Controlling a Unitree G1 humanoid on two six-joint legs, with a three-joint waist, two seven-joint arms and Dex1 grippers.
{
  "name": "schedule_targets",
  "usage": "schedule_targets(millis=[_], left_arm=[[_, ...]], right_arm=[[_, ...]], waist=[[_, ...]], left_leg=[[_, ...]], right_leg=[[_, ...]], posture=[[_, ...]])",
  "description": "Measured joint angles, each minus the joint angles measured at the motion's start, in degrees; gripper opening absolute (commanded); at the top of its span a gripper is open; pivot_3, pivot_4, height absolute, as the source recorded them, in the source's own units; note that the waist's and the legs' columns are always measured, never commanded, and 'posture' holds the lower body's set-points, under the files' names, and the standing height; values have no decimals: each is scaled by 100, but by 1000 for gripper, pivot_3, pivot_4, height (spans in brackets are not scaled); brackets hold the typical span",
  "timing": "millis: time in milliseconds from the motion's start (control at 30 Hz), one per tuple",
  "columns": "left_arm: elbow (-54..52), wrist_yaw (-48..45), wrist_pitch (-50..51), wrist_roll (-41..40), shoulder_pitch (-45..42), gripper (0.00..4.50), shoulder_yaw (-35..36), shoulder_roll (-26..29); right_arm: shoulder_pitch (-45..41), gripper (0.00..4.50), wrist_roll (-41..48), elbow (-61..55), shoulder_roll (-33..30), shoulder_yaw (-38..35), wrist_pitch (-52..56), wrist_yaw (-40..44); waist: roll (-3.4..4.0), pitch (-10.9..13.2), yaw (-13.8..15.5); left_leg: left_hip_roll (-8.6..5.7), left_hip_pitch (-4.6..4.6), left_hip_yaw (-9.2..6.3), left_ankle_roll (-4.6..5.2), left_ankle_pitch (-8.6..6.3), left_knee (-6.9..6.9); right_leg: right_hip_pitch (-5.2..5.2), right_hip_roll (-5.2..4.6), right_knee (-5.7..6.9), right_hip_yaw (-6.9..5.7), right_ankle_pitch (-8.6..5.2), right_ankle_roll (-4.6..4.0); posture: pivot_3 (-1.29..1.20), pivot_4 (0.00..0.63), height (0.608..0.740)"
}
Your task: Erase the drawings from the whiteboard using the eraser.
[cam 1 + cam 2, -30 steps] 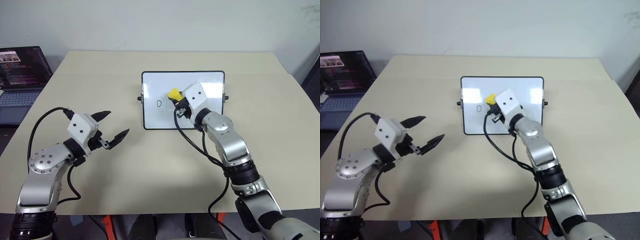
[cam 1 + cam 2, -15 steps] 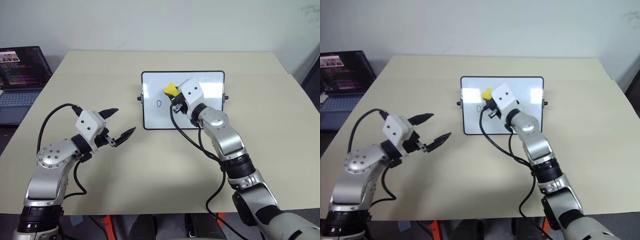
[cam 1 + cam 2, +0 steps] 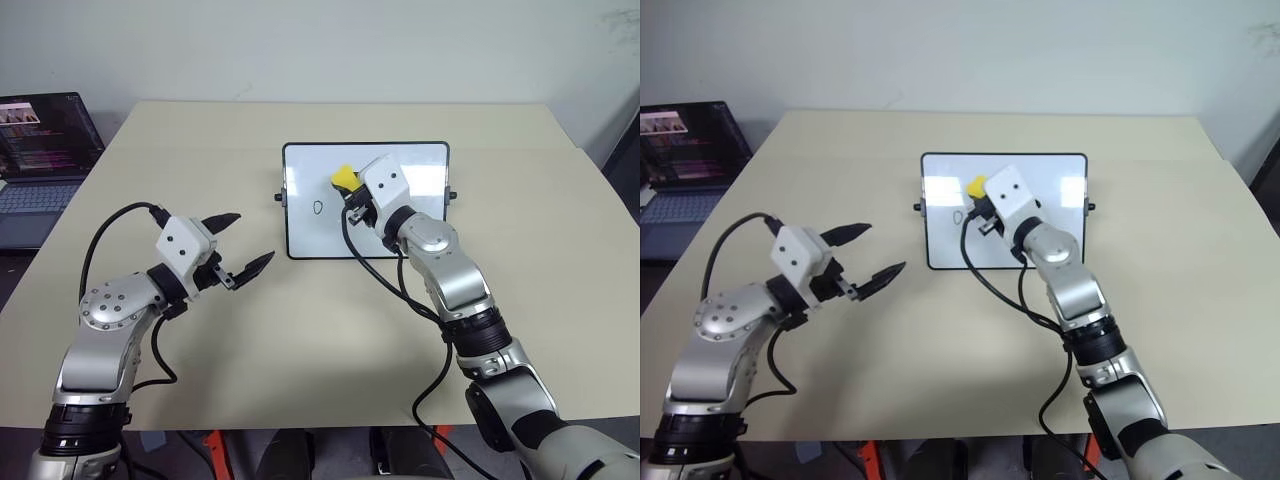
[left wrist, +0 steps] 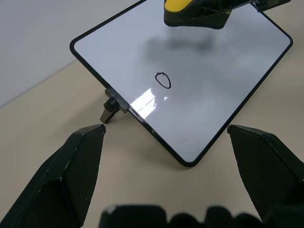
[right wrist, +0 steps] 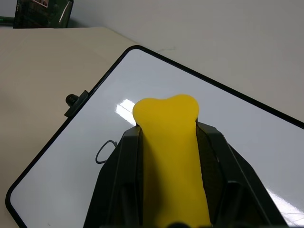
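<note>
the two head views look forward and down from above the table [image 3: 300, 330], taking in both arms, the whiteboard [image 3: 420, 165] mid-table and a laptop [image 3: 45, 150] off the left edge. the left wrist view looks along the left gripper [image 4: 164, 137] at the board's near left corner from close by. the right wrist view sits nearer still, looking over the eraser [image 5: 172, 156] at the board. all views share the board and its one drawing [image 4: 163, 80].

- The small rectangular black-framed whiteboard [image 3: 366, 200] lies on the beige desk [image 3: 300, 330], ahead and right of the left pincer [image 3: 243, 247].
- The yellow block eraser [image 3: 346, 180], in the right pincer [image 3: 350, 199], sits over the whiteboard.
- One small black loop drawing [image 3: 318, 207] lies just left of that pincer.
- An open dark laptop [image 3: 40, 160] stands beyond the desk's left edge.
</note>
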Motion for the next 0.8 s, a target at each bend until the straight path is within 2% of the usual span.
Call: schedule_targets(millis=[333,600,800], left_arm=[[12,-1,0,1,-27,4500,0,0],[71,-56,-2,6,-40,4500,0,2],[91,-98,-4,11,-56,4500,0,2]], right_arm=[[-76,1226,-2,122,91,6,-29,-15],[-692,1226,-28,1022,394,17,-607,-200],[-815,1226,-223,2062,633,82,-1281,-375]], waist=[[0,0,-4],[-1,-1,-44],[-2,-2,-79]], left_leg=[[0,0,0,-1,0,2],[0,0,2,-8,5,5],[0,1,2,-10,6,5]], right_leg=[[0,0,2,0,0,0],[0,0,4,0,0,0],[0,0,5,1,0,0]], posture=[[0,150,740],[0,150,740],[0,150,740]])
